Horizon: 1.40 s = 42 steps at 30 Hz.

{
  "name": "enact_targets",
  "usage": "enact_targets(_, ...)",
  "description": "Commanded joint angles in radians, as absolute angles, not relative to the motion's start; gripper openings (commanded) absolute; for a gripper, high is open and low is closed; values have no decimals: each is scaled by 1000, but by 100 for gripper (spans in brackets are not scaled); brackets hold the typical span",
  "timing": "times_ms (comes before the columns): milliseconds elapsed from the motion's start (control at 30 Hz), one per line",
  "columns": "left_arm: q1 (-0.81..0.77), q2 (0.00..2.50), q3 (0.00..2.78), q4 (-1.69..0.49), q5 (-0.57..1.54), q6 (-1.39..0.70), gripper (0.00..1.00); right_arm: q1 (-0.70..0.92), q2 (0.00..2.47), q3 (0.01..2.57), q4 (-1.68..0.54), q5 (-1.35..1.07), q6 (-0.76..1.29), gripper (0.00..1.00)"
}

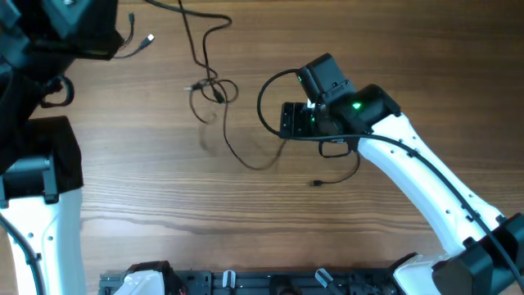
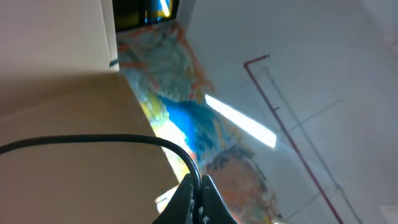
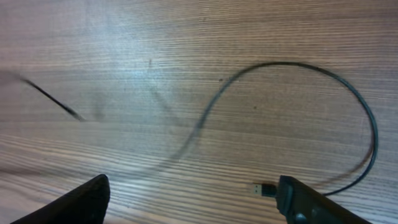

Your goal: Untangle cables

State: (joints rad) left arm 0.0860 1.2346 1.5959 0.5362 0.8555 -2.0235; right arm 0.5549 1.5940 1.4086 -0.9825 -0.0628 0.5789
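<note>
Right gripper (image 3: 193, 183) is open above the surface (image 3: 124, 37); a cable (image 3: 298, 65) curves on the wood ahead, its plug (image 3: 264, 188) just beside my right finger. Left gripper (image 2: 198, 182) is closed, pinching a second cable (image 2: 93, 138).

Wood-grain table (image 1: 147, 197); bright light strip (image 2: 239, 121) beside colourful painted panel (image 2: 177, 106).

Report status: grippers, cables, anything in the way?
Left gripper shut on a cable. Right gripper open above a loose plug end, holding nothing. Cables tangled in one small knot. No obstruction seen.
</note>
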Motion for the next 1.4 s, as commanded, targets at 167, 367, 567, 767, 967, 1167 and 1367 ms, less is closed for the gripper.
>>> enact_targets(167,87,1230,1606,220,824,-2049,4,559,1613,1412,-692,-756,211,100)
enact_targets(367,87,1228,1606,220,842,-2182,4,559,1614,1411,-579,-586,373,100)
enact_targets(567,87,1214,1606,220,856,-2182,4,560,1662,1412,-469,-516,382,97)
enact_targets(767,87,1209,1606,220,884,-2181,4,560,1775,1412,-266,-530,488,72)
enact_targets(967,87,1209,1606,220,886,-2181,4,561,1779,1412,-189,-531,516,72)
enact_targets(1167,87,1210,1606,220,886,-2181,4,567,1779,1411,-226,-495,497,48)
enact_targets(1367,87,1210,1606,220,886,-2181,4,572,1779,1411,-241,-495,497,45)
